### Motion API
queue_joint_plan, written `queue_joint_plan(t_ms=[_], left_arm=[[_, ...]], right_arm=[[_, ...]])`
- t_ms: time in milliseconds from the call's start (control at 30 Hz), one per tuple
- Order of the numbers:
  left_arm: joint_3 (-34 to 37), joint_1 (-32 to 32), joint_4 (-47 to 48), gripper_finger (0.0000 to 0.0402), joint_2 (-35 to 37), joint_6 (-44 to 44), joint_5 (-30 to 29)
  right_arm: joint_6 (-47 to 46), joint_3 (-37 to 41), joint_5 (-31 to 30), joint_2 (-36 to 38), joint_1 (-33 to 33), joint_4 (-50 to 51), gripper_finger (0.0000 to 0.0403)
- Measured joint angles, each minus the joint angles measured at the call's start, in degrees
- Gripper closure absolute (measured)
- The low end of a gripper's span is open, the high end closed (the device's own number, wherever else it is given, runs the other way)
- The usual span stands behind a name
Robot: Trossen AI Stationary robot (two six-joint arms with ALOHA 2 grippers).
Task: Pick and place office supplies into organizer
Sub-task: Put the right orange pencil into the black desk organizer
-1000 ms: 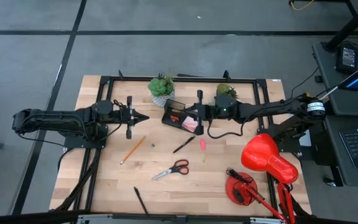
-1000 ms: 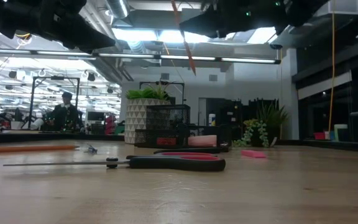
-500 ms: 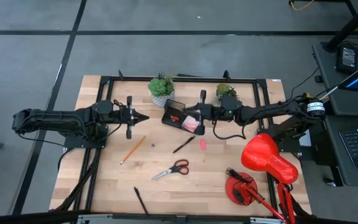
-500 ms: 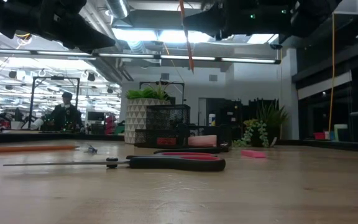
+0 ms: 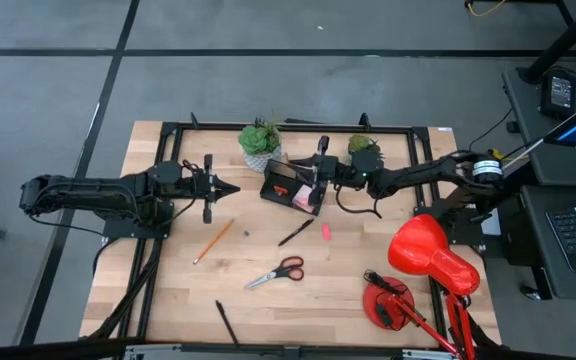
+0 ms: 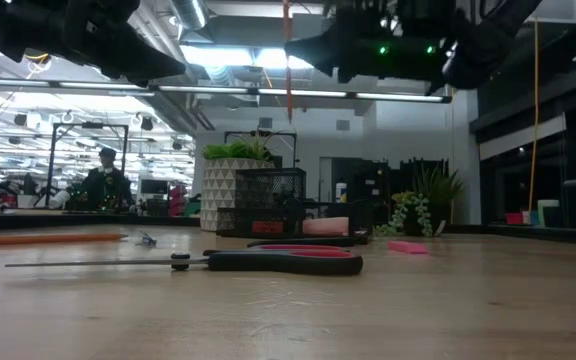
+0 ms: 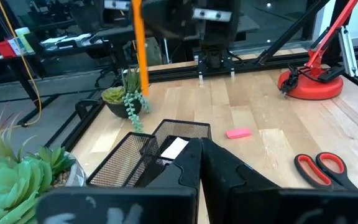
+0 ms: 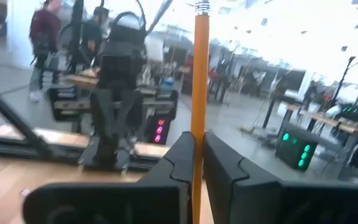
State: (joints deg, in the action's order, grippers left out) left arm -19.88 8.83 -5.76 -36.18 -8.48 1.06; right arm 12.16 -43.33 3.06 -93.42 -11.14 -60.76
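Your right gripper (image 8: 197, 163) clamped a slim orange pencil (image 8: 199, 81) upright, above the black wire-mesh organizer (image 5: 290, 186) at the table's far side; your left gripper (image 5: 230, 188) waited pinched shut, left of it

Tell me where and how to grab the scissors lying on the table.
Grip the scissors at the narrow neck where the metal blades meet the red handles, coming straight down from above. They lie flat on the table, blades pointing toward the left arm's side, so fingers should close across the neck. A black pen lies near their handles, still leaving room to descend.
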Motion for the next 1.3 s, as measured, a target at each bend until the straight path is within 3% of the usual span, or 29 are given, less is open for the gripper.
queue_joint_plan(t_ms=[500,1300], left_arm=[[0.0,0.01,0.0,0.04,-0.02,0.25,0.0],[0.0,-0.01,0.16,0.04,-0.02,0.71,0.0]], right_arm=[[-2.92,-0.04,-1.9,-7.39,-3.01,-7.07,0.0377],[-2.84,-5.25,-1.9,-17.74,-3.06,-4.91,0.0377]])
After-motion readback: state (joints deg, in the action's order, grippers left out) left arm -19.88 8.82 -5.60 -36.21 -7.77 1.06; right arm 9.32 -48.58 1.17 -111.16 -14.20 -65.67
